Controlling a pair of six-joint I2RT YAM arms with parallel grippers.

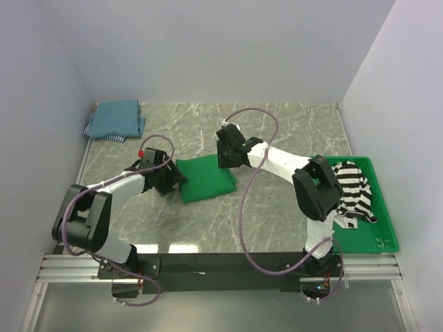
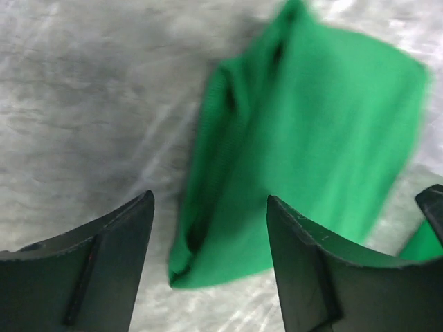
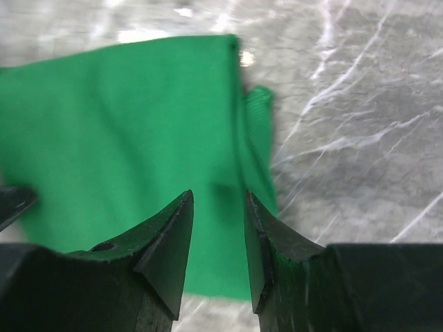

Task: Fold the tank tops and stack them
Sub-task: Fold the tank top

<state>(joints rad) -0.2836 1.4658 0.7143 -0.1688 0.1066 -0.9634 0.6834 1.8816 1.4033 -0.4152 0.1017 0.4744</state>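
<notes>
A plain green tank top (image 1: pixel 205 179) lies folded into a flat rectangle in the middle of the table. My left gripper (image 1: pixel 169 181) hovers over its left edge, open, with the cloth (image 2: pixel 311 152) lying loose below and between the fingers (image 2: pixel 104 270). My right gripper (image 1: pixel 227 158) stands over the top's far right corner, also open. In the right wrist view the green cloth (image 3: pixel 124 138) lies flat under the parted fingertips (image 3: pixel 178 228), not pinched. A black-and-white striped tank top (image 1: pixel 353 190) lies crumpled at the right. Folded teal-blue tank tops (image 1: pixel 116 119) sit stacked at the back left.
The striped top rests in a rigid green tray (image 1: pixel 385 238) at the table's right edge, beside the right arm's base. White walls close in the table on three sides. Marble tabletop (image 1: pixel 297 131) shows around the green top.
</notes>
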